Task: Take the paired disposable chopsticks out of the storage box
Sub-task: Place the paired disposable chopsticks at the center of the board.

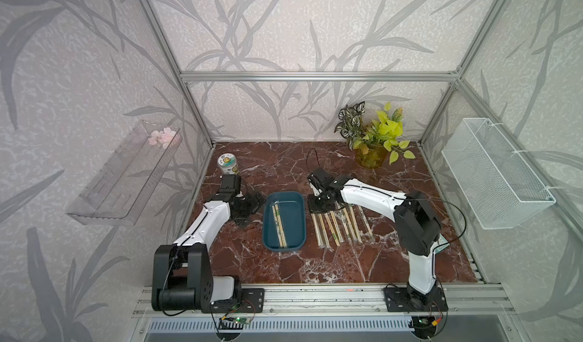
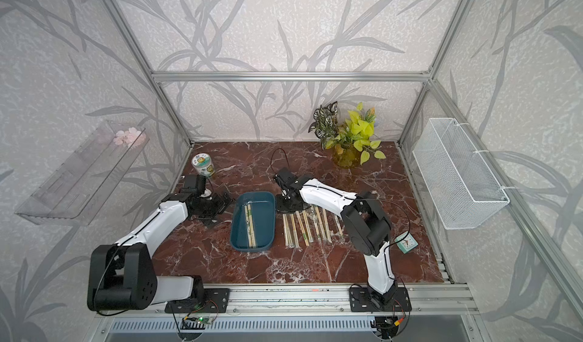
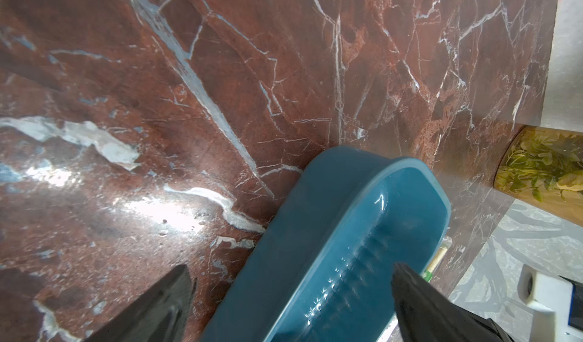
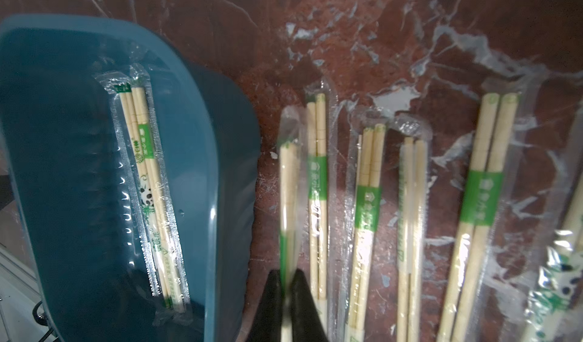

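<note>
Closest to the camera runs the aluminium rail (image 1: 315, 296) that carries the bases of both arms. Behind it begins the bench (image 1: 284, 268), with a red-brown marble pattern. In a top view a small teal alarm clock (image 2: 407, 243) stands on it beside the right arm.

At the middle of the bench lies the storage box (image 1: 295, 223), a shallow dark teal tray with its long side pointing away from the rail. Two wrapped pairs (image 1: 279, 227) lie inside it, nearer to the wall on the left arm's side. The other paired disposable chopsticks (image 1: 339, 227) lie outside the box. They form a row on the bench on the right arm's side, roughly parallel to the box.

The right tool (image 4: 286, 296) is over the far end of this row. Its fingers are pressed narrow on one held pair (image 4: 288, 182), the one next to the box. This pair is blurred, and I cannot tell if it touches the bench. The left tool (image 3: 290, 265) is just beside the box on the other side. Its jaws stand wide and hold nothing. In the left wrist view the long wall of the box shows between the fingers (image 3: 151, 305).

Farther back stand a labelled can (image 1: 227, 164) and a plant (image 1: 386, 129) in an amber glass vase. On the side walls hang a clear acrylic shelf (image 1: 123, 179) and a white mesh basket (image 1: 495, 179).
</note>
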{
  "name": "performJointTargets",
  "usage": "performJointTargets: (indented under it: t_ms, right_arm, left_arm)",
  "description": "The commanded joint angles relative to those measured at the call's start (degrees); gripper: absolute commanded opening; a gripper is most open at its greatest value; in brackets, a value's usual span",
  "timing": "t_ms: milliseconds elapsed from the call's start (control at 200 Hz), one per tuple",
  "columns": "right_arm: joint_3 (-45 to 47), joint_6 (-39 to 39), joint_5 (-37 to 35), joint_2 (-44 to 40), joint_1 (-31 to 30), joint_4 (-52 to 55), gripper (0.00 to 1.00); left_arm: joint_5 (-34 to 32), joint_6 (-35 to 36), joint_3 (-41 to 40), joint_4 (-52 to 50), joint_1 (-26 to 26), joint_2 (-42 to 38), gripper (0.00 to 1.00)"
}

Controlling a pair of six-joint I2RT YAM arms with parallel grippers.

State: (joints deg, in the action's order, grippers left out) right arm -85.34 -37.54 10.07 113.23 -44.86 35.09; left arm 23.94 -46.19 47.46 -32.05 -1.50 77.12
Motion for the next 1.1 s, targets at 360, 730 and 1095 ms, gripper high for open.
performJointTargets:
  t_ms: [360,730,1095]
  right_arm:
    - [-0.69,-2.19,0.71,5.07,-1.32,-1.86,0.06]
    - [-1.08,-2.41,-0.20,5.01,-2.00,-0.39,0.31]
    - [-0.85,-2.56,-0.50,2.87,-5.27,1.29,0.32]
  left_arm:
    - [-0.83,0.71,0.99,-0.38,0.39,0.70,0.99]
    - [-0.17,1.72,1.62,-0.64,0.35,1.92,0.99]
    - [-0.04,1.99,1.84,-0.47,0.34,2.07,0.99]
